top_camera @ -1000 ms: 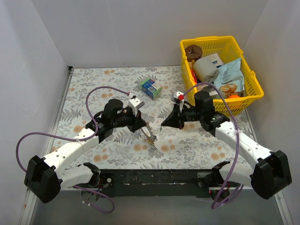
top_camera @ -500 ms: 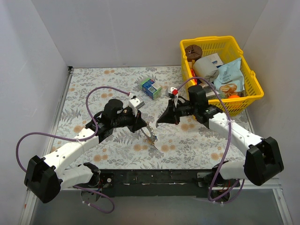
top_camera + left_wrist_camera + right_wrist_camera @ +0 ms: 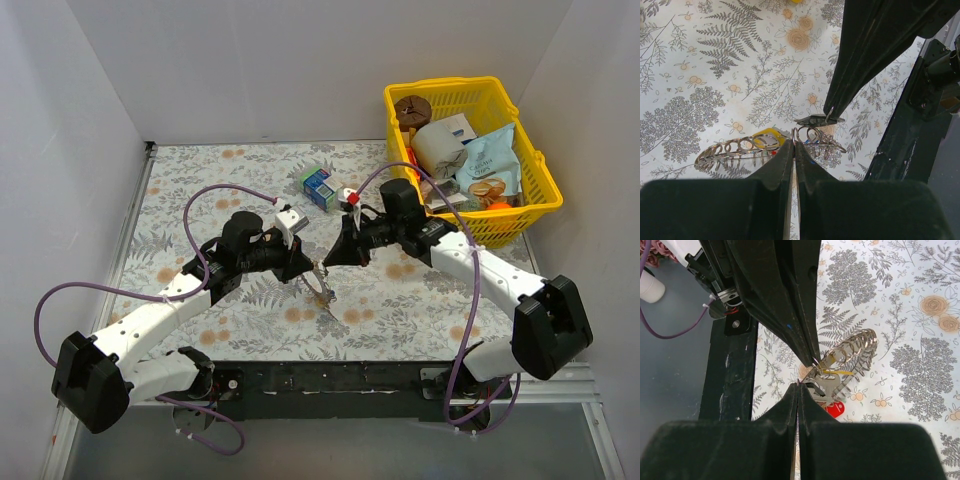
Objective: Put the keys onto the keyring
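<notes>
The keyring (image 3: 735, 149) is a ridged row of grey wire loops held well above the flowered table. My left gripper (image 3: 794, 144) is shut on one of its loops. A yellow key (image 3: 767, 134) head hangs among the loops. In the left wrist view my right gripper (image 3: 830, 113) reaches in from the upper right, shut on a small dark key (image 3: 812, 120) right beside the loops. In the right wrist view the right gripper (image 3: 798, 384) is shut, with the keyring (image 3: 855, 351), a silver key blade (image 3: 829, 385) and a red key (image 3: 835, 409) head just beyond. In the top view both grippers (image 3: 312, 268) (image 3: 327, 262) meet at the keyring (image 3: 322, 287).
A blue-green carton (image 3: 322, 186) stands on the table behind the grippers. A yellow basket (image 3: 541, 196) full of packets and a paper roll sits at the back right. White walls close the table on three sides.
My right arm has swung left across the table, bringing its shut gripper to the keyring. The left arm and the keyring have stayed in place.
</notes>
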Robot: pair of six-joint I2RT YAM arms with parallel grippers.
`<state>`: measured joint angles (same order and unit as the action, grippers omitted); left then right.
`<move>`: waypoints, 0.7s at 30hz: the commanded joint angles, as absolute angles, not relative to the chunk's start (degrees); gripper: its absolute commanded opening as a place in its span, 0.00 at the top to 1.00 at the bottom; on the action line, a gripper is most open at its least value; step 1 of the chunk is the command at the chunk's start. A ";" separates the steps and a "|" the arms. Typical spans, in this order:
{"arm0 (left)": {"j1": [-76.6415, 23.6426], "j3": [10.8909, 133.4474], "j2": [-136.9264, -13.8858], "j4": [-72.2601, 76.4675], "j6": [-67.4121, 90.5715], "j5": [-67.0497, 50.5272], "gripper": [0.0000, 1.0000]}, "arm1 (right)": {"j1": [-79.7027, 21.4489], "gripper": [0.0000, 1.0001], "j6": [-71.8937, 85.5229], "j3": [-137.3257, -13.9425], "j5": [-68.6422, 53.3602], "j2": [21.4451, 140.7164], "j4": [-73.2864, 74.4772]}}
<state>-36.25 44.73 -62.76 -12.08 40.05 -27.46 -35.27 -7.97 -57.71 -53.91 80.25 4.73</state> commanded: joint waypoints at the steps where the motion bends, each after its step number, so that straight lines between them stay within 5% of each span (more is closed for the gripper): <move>1: -36.56 47.11 -61.35 -10.81 39.99 -28.39 1.00 | -36.65 0.99 -8.96 -60.99 -53.88 81.12 5.10; 21: -37.00 47.11 -61.61 -10.63 39.99 -28.39 1.00 | -38.32 0.99 -8.70 -62.75 -51.59 83.32 5.45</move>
